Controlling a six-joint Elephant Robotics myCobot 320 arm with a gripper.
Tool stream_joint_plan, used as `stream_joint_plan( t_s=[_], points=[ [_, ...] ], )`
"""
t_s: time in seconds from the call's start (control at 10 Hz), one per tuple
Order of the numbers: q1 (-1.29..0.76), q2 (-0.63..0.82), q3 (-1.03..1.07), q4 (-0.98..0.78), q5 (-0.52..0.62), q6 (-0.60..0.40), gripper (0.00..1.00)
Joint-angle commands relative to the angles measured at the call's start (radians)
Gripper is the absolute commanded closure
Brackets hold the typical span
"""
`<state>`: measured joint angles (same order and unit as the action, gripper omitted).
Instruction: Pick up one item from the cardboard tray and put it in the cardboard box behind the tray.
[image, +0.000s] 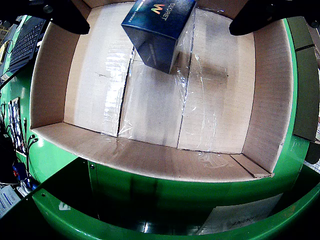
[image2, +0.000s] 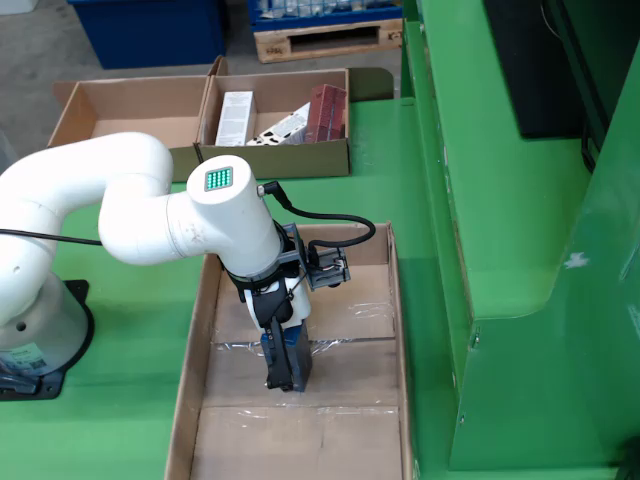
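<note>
Above the taped floor of the long, shallow brown cardboard box (image2: 300, 400) the white jointed robot arm (image2: 150, 215) hangs its black gripper (image2: 285, 370) straight down, and the fingers are open wide on either side of a small dark blue printed carton (image: 159, 31). In the wrist view the carton sits between the two dark fingers (image: 62, 17) at the top of the frame, tilted a little, one corner pointing down at the box floor; whether that corner touches the floor I cannot tell, though in the fixed view the carton looks very near it. Clear packing tape (image: 187, 100) crosses the floor of this box beside and beneath the carton, shining and wrinkled. Beyond the far end of the same box, in the fixed view, stands a pair of low open cardboard trays (image2: 130, 108), the right one holding a white carton (image2: 234, 118), a reddish-brown carton (image2: 325, 112) and some smaller pieces.

I judge the blue carton to be light and fairly stiff, a thin paperboard pack with glossy printed faces that could slide under the pads and dent if squeezed hard. The flat opposite side faces, close to the top end, look the best place to hold it. Released from a tilt, it may tip onto its side.
</note>
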<state>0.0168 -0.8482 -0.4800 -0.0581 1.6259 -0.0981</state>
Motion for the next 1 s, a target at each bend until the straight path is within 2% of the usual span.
stream_joint_plan(
  t_s=[0.0, 0.8, 0.9],
  points=[
    [-0.004, 0.025, 0.03, 0.01, 0.005, -0.001, 0.2],
    [-0.004, 0.025, 0.03, 0.01, 0.005, -0.001, 1.0],
    [-0.004, 0.025, 0.03, 0.01, 0.005, -0.001, 1.0]
  ],
)
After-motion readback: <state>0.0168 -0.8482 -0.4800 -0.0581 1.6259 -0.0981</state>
